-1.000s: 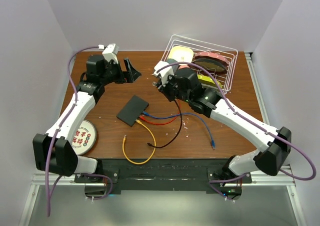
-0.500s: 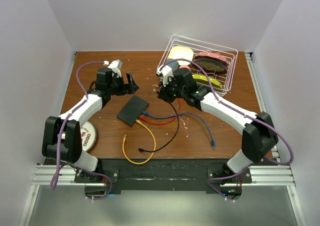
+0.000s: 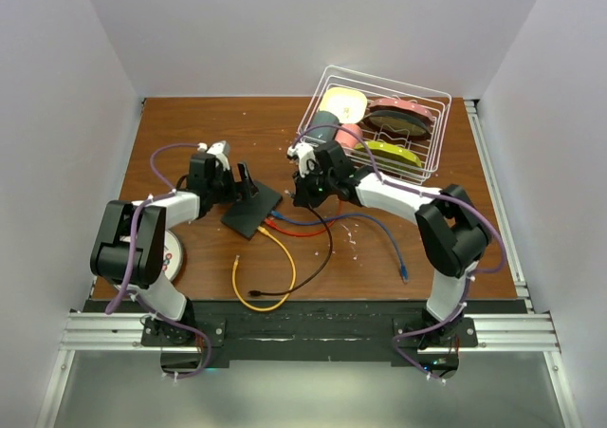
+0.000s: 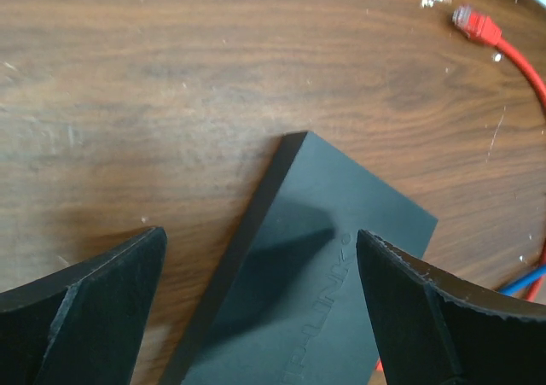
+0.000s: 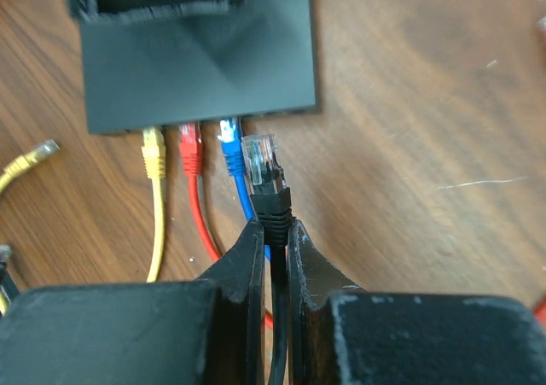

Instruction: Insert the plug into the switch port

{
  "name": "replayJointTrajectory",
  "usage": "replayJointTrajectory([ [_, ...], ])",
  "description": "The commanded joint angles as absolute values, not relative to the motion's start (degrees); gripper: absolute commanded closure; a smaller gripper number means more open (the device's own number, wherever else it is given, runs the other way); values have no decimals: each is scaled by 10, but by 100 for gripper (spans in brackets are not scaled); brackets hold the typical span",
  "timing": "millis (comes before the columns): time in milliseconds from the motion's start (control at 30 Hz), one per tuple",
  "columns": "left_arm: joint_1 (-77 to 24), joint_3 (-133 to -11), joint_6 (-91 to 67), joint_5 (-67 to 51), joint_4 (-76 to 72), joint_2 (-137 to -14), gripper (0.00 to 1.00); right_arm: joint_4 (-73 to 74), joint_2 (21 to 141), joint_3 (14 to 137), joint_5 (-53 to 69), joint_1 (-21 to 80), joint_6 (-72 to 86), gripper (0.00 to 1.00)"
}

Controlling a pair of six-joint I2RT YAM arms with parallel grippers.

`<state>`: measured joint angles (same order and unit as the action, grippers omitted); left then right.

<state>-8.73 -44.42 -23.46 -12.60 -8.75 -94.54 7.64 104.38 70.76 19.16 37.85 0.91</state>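
Observation:
The switch [image 3: 251,210] is a flat black box lying on the wooden table, also seen in the left wrist view [image 4: 316,291] and the right wrist view [image 5: 200,61]. Yellow [image 5: 152,159], red [image 5: 189,150] and blue [image 5: 229,142] plugs sit in its port edge. My right gripper [image 5: 273,227] is shut on the black boot of the clear-tipped plug [image 5: 263,163]. It holds the plug just short of that edge, right of the blue one. My left gripper [image 4: 260,234] stands open, straddling the switch's far corner without touching it.
A white wire basket [image 3: 379,129] with dishes stands at the back right. A round tin [image 3: 169,254] lies near the left arm. Loose cables lie in front of the switch: a yellow loop [image 3: 261,276], a black cable [image 3: 327,248], a blue end [image 3: 403,274]. A free red plug [image 4: 478,25] lies to the right of the switch.
Both arms have drawn in toward the switch. The left gripper came down over its far corner. The right gripper carried the black-booted plug down to the port edge.

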Motion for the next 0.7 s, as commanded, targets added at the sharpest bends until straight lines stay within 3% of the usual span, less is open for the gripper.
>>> replayJointTrajectory([
  [0,-76,-426,-237,-132,-145,-945,5,51,1064,710,227,379,9,100],
  [667,-75,-403,-248,-185,-163,-958,15,108,1159,751,171,401,13,100],
])
